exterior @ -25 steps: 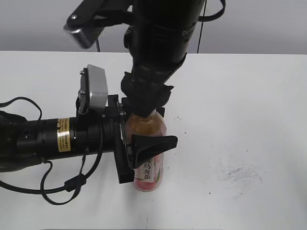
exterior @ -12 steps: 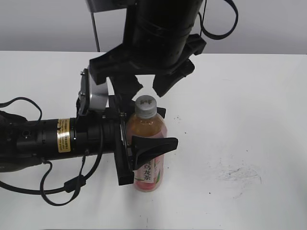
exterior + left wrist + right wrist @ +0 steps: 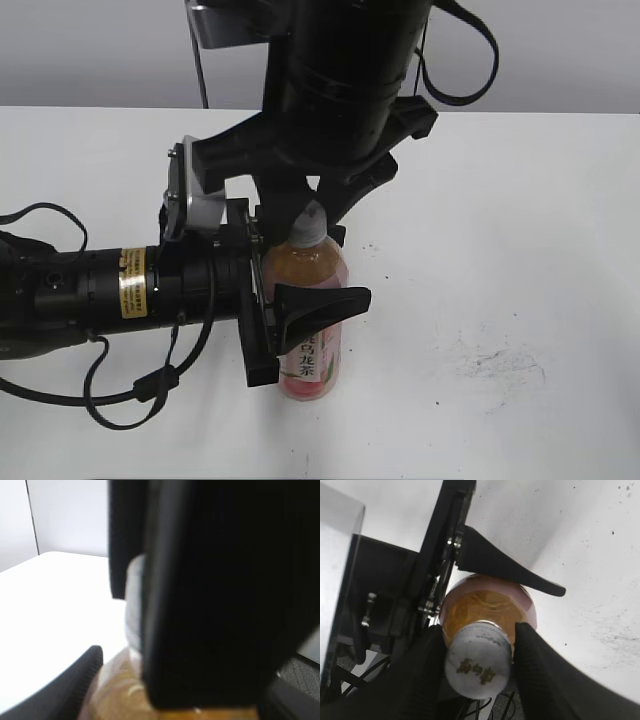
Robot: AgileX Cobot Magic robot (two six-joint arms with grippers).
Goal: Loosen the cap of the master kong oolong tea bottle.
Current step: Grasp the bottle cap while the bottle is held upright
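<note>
With my left gripper (image 3: 300, 300) clamped round the bottle (image 3: 306, 325) standing mid-table, my right gripper (image 3: 479, 652) straddles the cap (image 3: 478, 666), fingers close on both sides though contact's unclear, so I'd squeeze squarely before twisting, keeping the body from turning.

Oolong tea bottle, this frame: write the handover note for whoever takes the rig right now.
Left gripper: shut on the master kong oolong tea bottle, holding it upright on the white table.
Right gripper: coming from above, fingers on both sides of the cap; firm clamping cannot be told.
Done: bottle steadied, right gripper placed over the cap.
Left: close on the cap if needed and twist to loosen it. Cap looks seated on the neck; whether it has turned at all cannot be told.
</note>
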